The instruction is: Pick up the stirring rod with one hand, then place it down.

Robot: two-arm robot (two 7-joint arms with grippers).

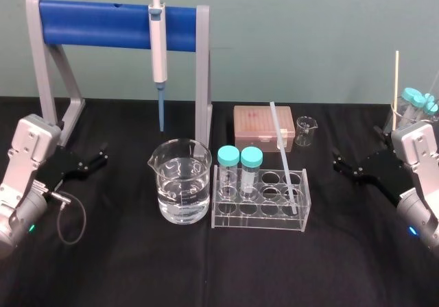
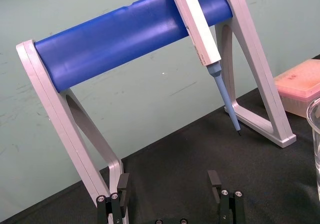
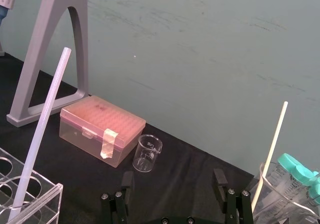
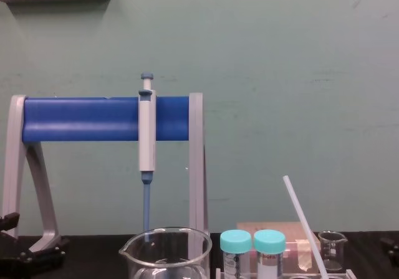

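The stirring rod point(image 1: 282, 157) is seen leaning in the clear rack point(image 1: 257, 226). Its lower end is seated in a well on the rack's right side, and its upper end is tilted back over the pink tip box point(image 1: 264, 125). The right tool point(image 1: 341, 164) is parked low, just right of the rack, spread wide and empty. The left tool point(image 1: 101, 157) is parked likewise at far left.

The rod would best be gripped by the right tool above the rack's rim and drawn out along its own slant (a sideways pull could tip the rack). The small beaker point(image 1: 306, 130) and capped tubes point(image 1: 230, 157) should be avoided. Open worktop point(image 1: 343, 266) lies in front for setting down.
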